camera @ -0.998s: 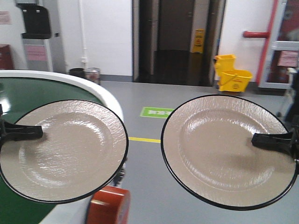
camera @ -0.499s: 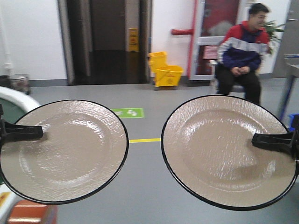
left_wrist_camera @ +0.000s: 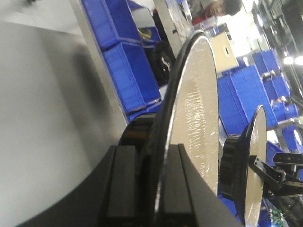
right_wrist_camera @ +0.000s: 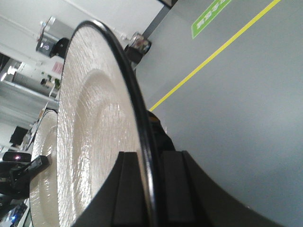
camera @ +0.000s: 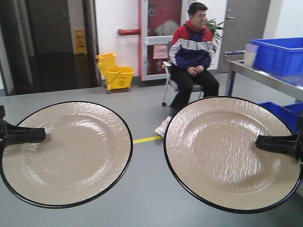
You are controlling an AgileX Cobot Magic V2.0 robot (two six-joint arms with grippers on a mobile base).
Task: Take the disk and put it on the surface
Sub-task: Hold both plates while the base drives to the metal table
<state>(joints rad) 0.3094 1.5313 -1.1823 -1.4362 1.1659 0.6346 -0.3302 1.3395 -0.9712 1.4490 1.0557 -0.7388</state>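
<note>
In the front view the left gripper (camera: 38, 134) runs off the left edge and the right gripper (camera: 262, 142) off the right. Their lower fingers are hidden under the left disk (camera: 66, 153) and right disk (camera: 227, 151). The right disk covers one foot of the man (camera: 191, 47), the right edge cuts the blue bin (camera: 279, 56), and in both wrist views the bottom edge cuts the fingers (left_wrist_camera: 125, 189) and disks.

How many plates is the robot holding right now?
2. The left plate is clamped in the left hand; the right plate in the right hand. No others show.
</note>
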